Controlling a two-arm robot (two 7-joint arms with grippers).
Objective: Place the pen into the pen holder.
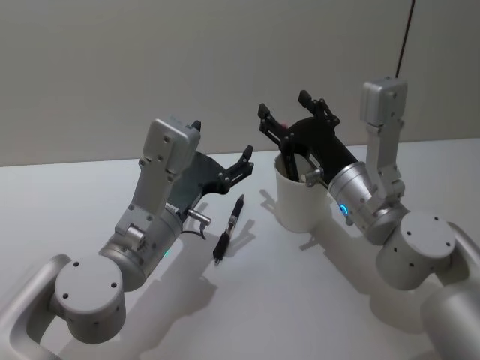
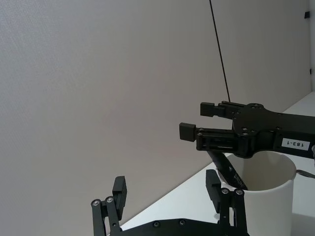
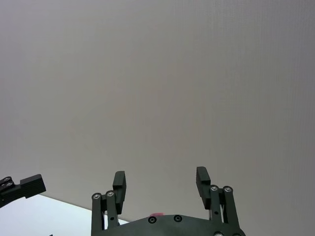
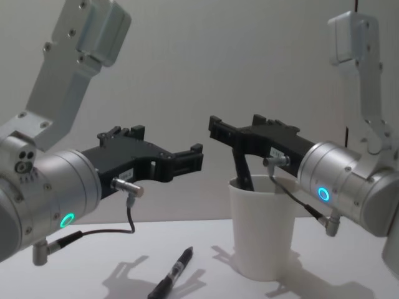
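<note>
A black pen (image 1: 230,228) lies flat on the white table, between my arms and just left of the pen holder; the chest view shows this pen (image 4: 173,274) near the front. The pen holder (image 1: 298,201) is a white paper cup standing upright, with another dark pen (image 4: 242,169) leaning inside it. My left gripper (image 1: 223,148) hovers open above the lying pen, holding nothing. My right gripper (image 1: 285,106) is open and held over the cup's rim, its fingers pointing toward the wall. The left wrist view shows the cup (image 2: 268,196) beneath the right gripper (image 2: 197,120).
The white table (image 1: 67,202) runs back to a plain grey wall. A thin dark cable (image 1: 405,34) hangs against the wall behind my right arm. Bare tabletop lies in front of the pen and left of my left arm.
</note>
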